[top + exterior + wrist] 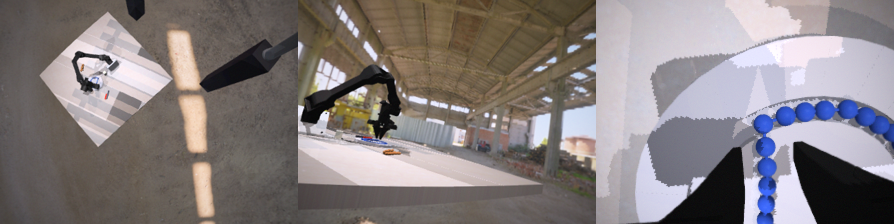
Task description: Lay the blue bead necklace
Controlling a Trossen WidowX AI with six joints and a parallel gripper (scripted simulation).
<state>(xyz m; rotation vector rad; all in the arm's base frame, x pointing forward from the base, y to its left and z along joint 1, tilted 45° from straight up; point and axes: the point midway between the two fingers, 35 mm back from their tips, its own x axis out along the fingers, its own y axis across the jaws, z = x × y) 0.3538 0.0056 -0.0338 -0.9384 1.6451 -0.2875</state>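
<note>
The blue bead necklace (95, 80) (375, 141) (825, 110) lies on the round white bead board (811, 55). In the wrist view one stretch curves along the groove from the upper middle to the right edge. At the upper middle it bends sharply, and a straight strand runs down inside the ring, out of the groove. The left part of the groove in that view shows no beads. My gripper (379, 137) (767, 153) is partly open just above the board, with one fingertip on each side of the straight strand, just below the corner bead. The rest of the necklace is hidden or out of the wrist view.
An orange object (82, 67) (391, 152) lies beside the board. A red and dark object (106, 96) lies on another side of it. A small pale block (105, 73) (338, 135) stands between the board and the arm's base. All are on the square table (144, 79).
</note>
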